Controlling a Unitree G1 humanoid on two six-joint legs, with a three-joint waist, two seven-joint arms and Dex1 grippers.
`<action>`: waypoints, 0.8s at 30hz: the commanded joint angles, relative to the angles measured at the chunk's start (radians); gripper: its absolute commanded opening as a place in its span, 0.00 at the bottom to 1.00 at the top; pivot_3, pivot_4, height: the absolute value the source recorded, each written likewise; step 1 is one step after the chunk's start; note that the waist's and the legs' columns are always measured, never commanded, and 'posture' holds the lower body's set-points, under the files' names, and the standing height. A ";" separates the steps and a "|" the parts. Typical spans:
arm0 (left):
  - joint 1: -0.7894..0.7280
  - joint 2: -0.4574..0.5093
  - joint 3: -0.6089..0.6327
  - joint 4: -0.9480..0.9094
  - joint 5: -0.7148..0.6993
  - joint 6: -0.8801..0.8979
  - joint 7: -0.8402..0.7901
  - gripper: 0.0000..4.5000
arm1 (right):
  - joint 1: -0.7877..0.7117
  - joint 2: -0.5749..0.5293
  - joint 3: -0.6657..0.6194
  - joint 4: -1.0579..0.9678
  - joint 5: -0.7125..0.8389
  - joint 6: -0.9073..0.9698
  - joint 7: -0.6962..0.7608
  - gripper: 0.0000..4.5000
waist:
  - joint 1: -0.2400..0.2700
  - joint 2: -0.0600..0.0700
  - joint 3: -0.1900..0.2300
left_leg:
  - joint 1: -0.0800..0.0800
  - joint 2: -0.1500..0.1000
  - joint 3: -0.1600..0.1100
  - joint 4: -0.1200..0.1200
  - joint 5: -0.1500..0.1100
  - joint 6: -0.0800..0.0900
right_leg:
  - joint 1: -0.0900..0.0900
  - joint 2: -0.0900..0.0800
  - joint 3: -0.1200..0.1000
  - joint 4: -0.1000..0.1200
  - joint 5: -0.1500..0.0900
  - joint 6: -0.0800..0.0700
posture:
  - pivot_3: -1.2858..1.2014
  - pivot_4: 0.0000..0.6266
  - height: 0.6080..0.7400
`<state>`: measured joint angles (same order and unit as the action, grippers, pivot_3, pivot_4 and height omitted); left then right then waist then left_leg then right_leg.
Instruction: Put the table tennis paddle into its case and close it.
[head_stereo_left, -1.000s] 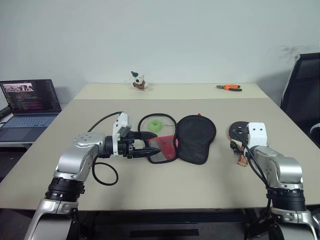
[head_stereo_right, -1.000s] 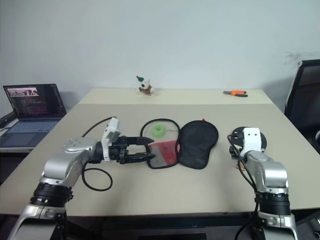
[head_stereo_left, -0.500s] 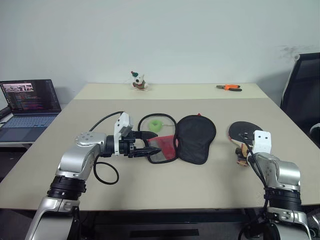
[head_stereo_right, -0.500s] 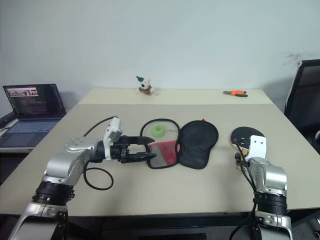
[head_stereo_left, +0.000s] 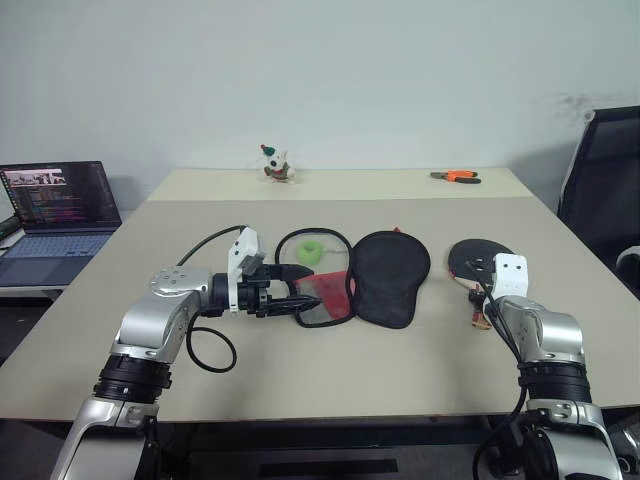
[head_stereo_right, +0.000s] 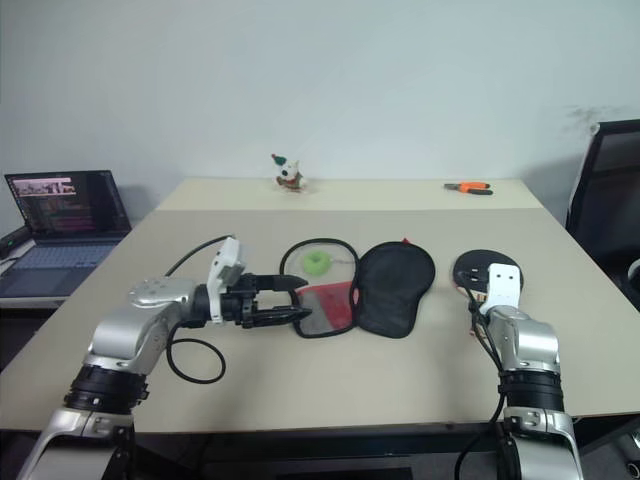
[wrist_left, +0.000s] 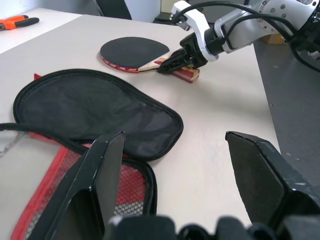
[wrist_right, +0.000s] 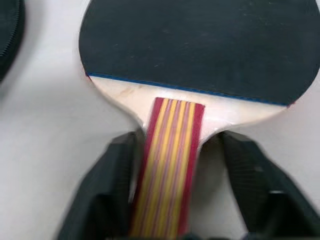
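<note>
Lies flat black-rubber-faced table tennis paddle (wrist_right: 200, 45) straight ahead of right hand (wrist_right: 170, 200), striped wooden handle between half-spread fingers (wrist_right: 102, 195), not yet pinched.

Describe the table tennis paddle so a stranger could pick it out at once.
On the beige table, look right of the open black case, by the right gripper. The table tennis paddle lies flat there: rigid, with a round black face and striped wooden handle, unlike the soft case.

Even, bright indoor light; soft faint shadows on table (head_stereo_left: 330, 360); close wrist views slightly blurred.
</note>
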<state>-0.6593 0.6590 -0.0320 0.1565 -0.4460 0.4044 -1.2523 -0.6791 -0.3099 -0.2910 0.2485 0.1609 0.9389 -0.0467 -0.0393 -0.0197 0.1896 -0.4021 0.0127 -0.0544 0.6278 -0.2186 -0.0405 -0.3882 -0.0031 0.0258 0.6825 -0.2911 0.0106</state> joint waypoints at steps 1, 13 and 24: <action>-0.001 0.010 0.030 -0.035 -0.007 -0.016 0.005 0.78 | -0.004 -0.012 -0.020 0.012 -0.010 -0.033 -0.018 0.29 | 0.005 0.000 0.000 | 0.000 0.000 0.000 0.000 0.000 0.000 | 0.000 0.000 0.001 0.000 0.000 0.000 | 0.52 0.24 1.00; 0.070 0.070 0.115 -0.047 -0.020 0.004 0.049 0.78 | -0.100 -0.021 -0.040 -0.209 0.040 0.011 -0.016 0.25 | 0.001 0.002 0.001 | -0.002 0.000 0.007 -0.001 0.000 0.001 | -0.006 0.000 0.013 0.000 0.002 0.003 | 0.52 0.24 1.00; 0.099 0.085 0.141 -0.077 -0.042 0.023 0.063 0.78 | -0.151 0.313 -0.018 -0.433 0.118 0.238 -0.115 0.25 | -0.015 0.002 0.001 | -0.013 0.002 0.006 0.002 0.000 0.000 | -0.022 0.000 0.014 0.014 0.000 0.000 | 0.52 0.24 1.00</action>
<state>-0.5543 0.7229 0.0743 0.1174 -0.4690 0.4293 -1.1896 -0.8062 -0.0029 -0.3160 -0.1259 0.2680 1.1945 -0.1446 -0.0542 -0.0177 0.1908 -0.4154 0.0140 -0.0483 0.6295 -0.2186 -0.0402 -0.4104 -0.0027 0.0395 0.6964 -0.2907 0.0108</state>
